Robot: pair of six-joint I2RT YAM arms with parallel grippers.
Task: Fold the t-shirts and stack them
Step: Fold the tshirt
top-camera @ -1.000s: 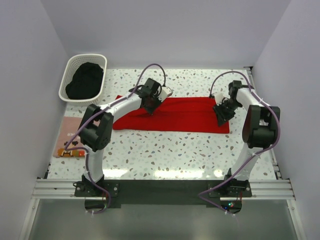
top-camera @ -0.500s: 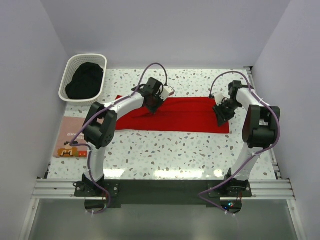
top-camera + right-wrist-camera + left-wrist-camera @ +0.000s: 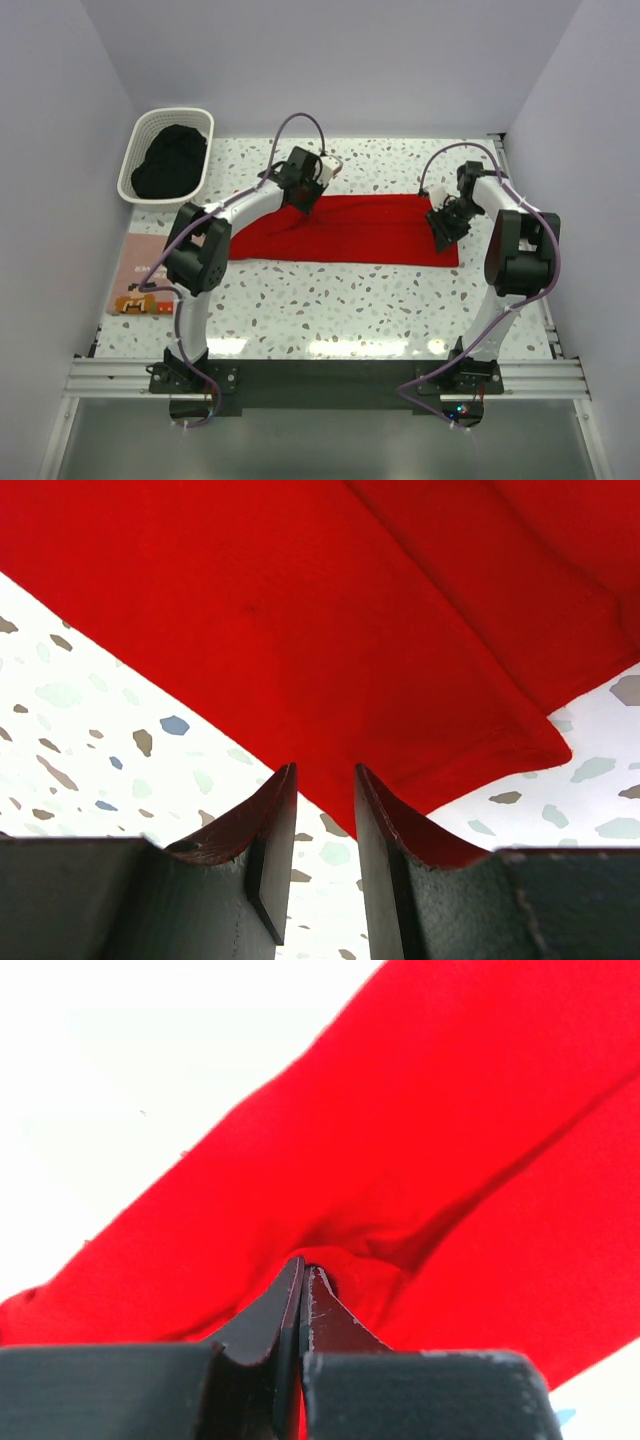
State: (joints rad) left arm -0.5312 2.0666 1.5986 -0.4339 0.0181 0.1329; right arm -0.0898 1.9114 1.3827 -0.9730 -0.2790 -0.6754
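Your left gripper (image 3: 303, 1278) was clamped on just a small pucker of the red tee (image 3: 370, 230), which lay flat mid-table, and your right gripper (image 3: 322, 800) hung part-open, gripping nothing, over its right end, so a one-sided lift risked slipping or skewing the fold.

A t-shirt (image 3: 380, 236) lies across the worktop's (image 3: 350, 300) middle; far left stands a basket (image 3: 128, 172) holding cloth (image 3: 170, 162), a second t-shirt (image 3: 143, 262) before it.
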